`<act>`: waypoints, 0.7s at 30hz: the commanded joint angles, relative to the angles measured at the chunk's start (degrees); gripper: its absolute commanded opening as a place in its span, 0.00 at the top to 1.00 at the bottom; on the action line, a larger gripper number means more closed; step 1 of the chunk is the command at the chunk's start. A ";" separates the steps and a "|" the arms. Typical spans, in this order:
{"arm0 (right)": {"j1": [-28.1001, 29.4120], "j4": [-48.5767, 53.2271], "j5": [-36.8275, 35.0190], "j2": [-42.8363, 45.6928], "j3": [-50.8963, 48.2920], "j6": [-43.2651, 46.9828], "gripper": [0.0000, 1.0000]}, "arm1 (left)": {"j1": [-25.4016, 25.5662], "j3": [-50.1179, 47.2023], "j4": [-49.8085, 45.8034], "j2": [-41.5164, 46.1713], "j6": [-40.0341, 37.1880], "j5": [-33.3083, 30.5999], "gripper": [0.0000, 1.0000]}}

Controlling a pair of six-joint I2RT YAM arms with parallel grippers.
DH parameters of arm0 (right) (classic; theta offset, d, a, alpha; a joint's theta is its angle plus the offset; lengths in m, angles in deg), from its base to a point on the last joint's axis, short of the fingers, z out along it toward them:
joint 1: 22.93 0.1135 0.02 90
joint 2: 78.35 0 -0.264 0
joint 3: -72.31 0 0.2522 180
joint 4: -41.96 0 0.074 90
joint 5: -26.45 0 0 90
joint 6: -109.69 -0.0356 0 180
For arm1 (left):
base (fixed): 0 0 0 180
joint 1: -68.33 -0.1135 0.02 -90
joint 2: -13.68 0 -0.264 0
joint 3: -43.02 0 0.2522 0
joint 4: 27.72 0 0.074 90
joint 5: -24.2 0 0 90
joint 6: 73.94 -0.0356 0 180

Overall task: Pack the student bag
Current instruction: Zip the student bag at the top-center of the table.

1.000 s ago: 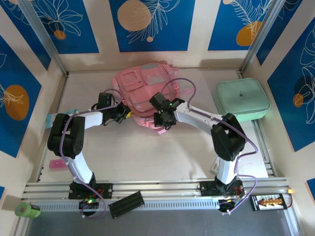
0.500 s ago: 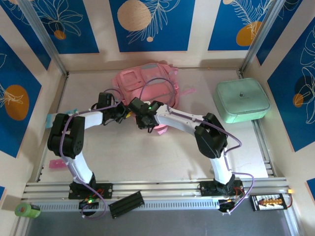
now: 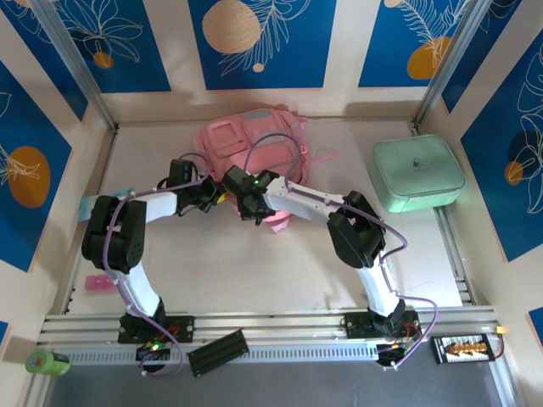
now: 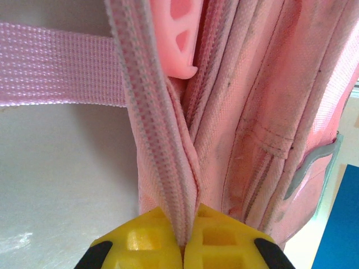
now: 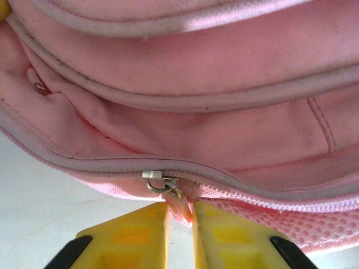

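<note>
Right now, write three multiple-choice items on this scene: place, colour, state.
1. The mint-green case lies where from the student bag? A) to its right B) to its left C) on it
2. The right fingers are what colour? A) blue B) yellow C) green
3. The right fingers are: A) wide open B) holding the case C) closing on the zip pull
1 A: it sits right of the bag in the top view. 2 B: both show yellow. 3 C: the pull is between them.

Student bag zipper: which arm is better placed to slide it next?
Right, probably. The right hand is closing on the pull tab hanging from the metal slider. The left hand clamps a zipped edge of the student bag, which suits steadying it.
</note>
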 commanded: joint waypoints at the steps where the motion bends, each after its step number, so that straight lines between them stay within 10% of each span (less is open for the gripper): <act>1: -0.42 2.28 -1.70 -1.04 1.29 -0.66 0.89 | -0.30 2.13 -0.45 0.51 -1.84 1.05 0.98; 21: 0.29 0.57 -3.16 9.19 -6.48 4.19 0.91 | -0.88 3.94 -2.87 0.07 -3.19 0.28 1.00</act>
